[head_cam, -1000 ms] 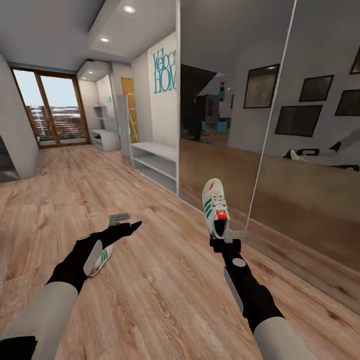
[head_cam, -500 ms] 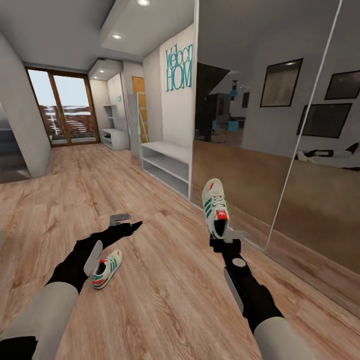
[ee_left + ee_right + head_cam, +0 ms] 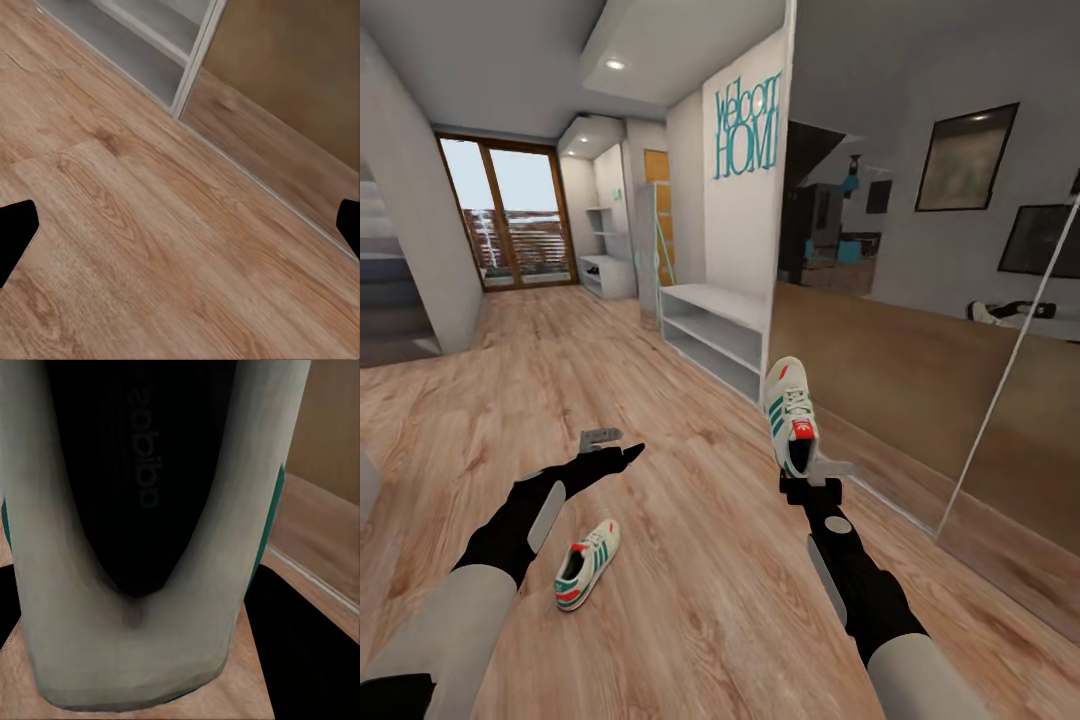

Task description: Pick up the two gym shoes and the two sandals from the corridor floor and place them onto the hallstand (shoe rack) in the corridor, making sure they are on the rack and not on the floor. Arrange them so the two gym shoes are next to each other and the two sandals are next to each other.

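The right end effector is clamped on the heel of one gym shoe, held toe-up above the corridor floor; the right wrist view looks straight into its dark insole. The left end effector hovers spread open with nothing in it. The second gym shoe lies on the floor near the left forearm. A plain low white bench stands ahead by the mirrored wall; the hallstand sits far down the corridor. This looks like the carrying stage: next, drive on to that far rack.
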Controlling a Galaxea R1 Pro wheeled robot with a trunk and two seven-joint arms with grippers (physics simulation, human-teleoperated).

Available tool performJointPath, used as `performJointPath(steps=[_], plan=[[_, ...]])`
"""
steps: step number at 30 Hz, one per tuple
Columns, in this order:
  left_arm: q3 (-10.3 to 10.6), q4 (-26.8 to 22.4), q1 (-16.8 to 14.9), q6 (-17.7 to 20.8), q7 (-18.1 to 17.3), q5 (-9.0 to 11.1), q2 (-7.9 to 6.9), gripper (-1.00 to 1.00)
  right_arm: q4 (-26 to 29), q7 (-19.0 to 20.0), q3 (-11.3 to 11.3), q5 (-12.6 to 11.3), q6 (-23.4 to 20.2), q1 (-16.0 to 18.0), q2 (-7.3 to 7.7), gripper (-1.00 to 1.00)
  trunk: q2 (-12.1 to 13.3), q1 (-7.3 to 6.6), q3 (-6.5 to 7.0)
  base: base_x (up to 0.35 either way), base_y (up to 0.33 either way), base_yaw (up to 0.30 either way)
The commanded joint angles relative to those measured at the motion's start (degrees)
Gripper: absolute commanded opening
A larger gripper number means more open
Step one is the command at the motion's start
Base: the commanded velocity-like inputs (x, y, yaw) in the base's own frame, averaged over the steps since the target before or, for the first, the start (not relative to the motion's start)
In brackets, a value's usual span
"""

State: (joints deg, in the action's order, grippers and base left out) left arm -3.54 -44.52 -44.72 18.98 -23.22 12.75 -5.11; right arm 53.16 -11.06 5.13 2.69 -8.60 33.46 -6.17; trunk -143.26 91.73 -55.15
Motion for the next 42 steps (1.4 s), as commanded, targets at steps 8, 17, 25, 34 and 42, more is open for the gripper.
performJointPath(steps=[8, 17, 25, 34, 42], plan=[[-0.07, -0.04, -0.02, 0.53, -0.16, 0.52, 0.01, 1.0, 0.04, -0.36, 0.12, 0.26, -0.39, 0.03, 0.01, -1.0, -0.02, 0.02, -0.08, 0.338, 0.096, 0.007], [-0.07, -0.04, -0.02, 0.53, -0.16, 0.52, 0.01, 1.0, 0.11, -0.36, 0.08, 0.31, -0.36, 0.03, 0.01, -1.0, -0.02, 0.02, -0.08, 0.308, 0.122, 0.0], [-0.07, 0.05, -0.02, 0.53, -0.16, 0.52, 0.01, 1.0, 0.12, -0.36, 0.06, 0.3, -0.36, 0.03, 0.01, -1.0, -0.02, 0.02, -0.08, 0.283, 0.196, 0.0], [-0.07, 0.05, -0.02, 0.53, -0.16, 0.52, 0.01, 1.0, 0.14, -0.36, 0.06, 0.31, -0.36, 0.03, 0.01, -1.0, -0.02, 0.02, -0.08, 0.142, 0.17, 0.0], [0.01, 0.05, -0.01, 0.53, -0.16, 0.52, 0.01, 1.0, 0.17, -0.36, 0.08, 0.3, -0.43, 0.03, 0.01, -1.0, -0.02, 0.02, -0.08, 0.01, 0.019, 0.0]])
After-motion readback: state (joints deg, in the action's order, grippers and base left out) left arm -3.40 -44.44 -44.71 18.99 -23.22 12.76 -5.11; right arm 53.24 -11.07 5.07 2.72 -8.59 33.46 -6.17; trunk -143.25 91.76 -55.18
